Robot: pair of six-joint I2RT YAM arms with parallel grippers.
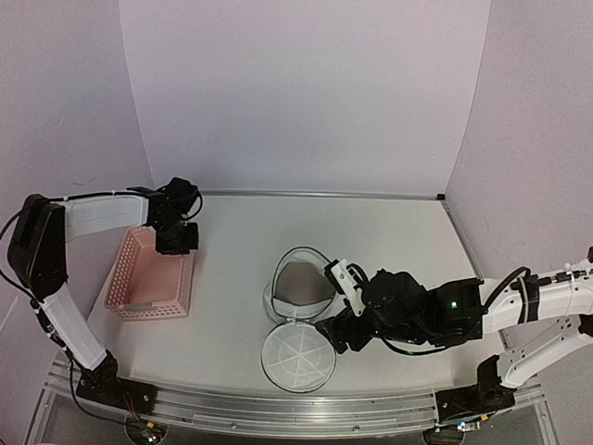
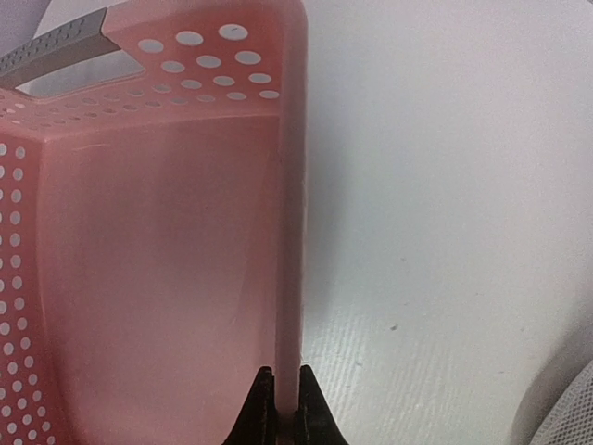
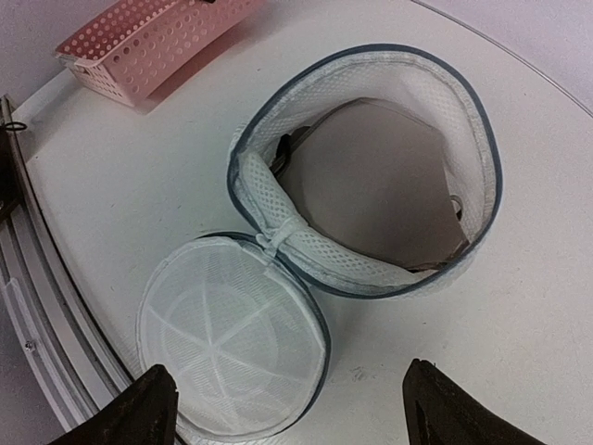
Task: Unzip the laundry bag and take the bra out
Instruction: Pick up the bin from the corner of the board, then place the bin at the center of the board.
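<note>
Right wrist view, nearest first: my right claw (image 3: 287, 367) is spread wide and holds nothing. Its two dark fingers (image 3: 148, 408) stand either side of the near edge of the lid (image 3: 227, 338). The lid lies flat on the table (image 3: 111, 185), a white mesh disc with a dark rim. It is unzipped and joined to the bag (image 3: 320, 252) only at a small white tab, where the two touch.

Just beyond it the bag stands mouth-up in mid-table, its mesh wall sagging out of round. The bra (image 3: 380, 176) sits inside, a tan cup filling the bottom, with a dark strap against the left wall. The bag's near wall leans in over the bra's near edge.

Farther left, well apart from the bag, I see the pink basket (image 3: 139, 46). On the left wrist view my left claw (image 2: 285, 415) is pinched on the basket's right wall, the thin rim between its fingers. The top view puts that grip at the basket's far right corner.
</note>
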